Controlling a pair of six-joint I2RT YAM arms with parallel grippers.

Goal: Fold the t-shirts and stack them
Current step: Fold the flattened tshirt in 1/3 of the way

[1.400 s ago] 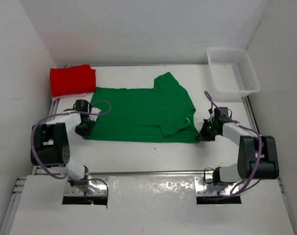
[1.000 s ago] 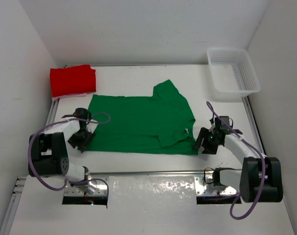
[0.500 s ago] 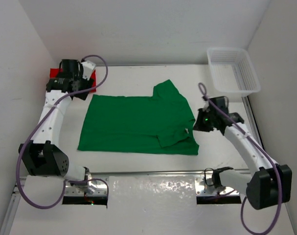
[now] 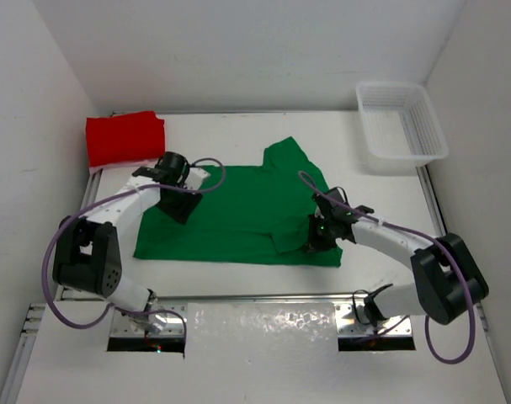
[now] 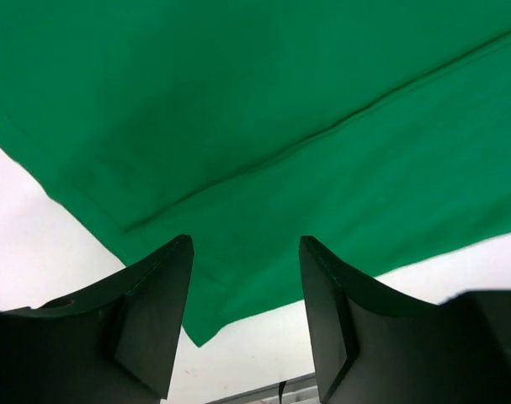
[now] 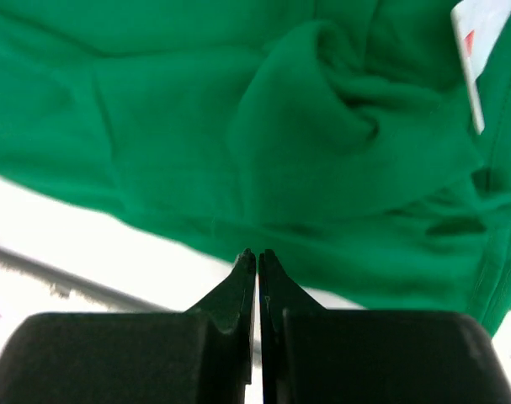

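right gripper (image 6: pixel 257 252) pressed fully closed, tips meeting right at the near hem of the green t-shirt (image 4: pixel 230 210), beside the bunched sleeve and the white label (image 6: pixel 482 42). no cloth seen between the tips in the wrist view; impossible to tell whether a thin fold is caught. left gripper (image 5: pixel 245 244) about half open, jaws apart and nothing gripped, hanging low over the shirt's left part toward its near corner, with a straight crease running across underneath.

green t-shirt lying spread flat in the middle of the bench (image 4: pixel 263 273), one sleeve poking toward the far side, right side partly doubled over. red t-shirt (image 4: pixel 125 139) folded at the far left corner, well apart. white basket (image 4: pixel 402 122) at the far right corner.

likely step: taking hold of the shirt for a fold.

possible trouble from here:
- lifting away empty on the right, through tips closing just off the hem instead of on it.
- grabbing the rumpled sleeve instead of a clean edge, giving a lumpy, crooked fold.
- pulling on one side only, with the left not yet closed, dragging the shirt askew across the bench.
- pinching only one layer on the left, leaving the lower layer behind.
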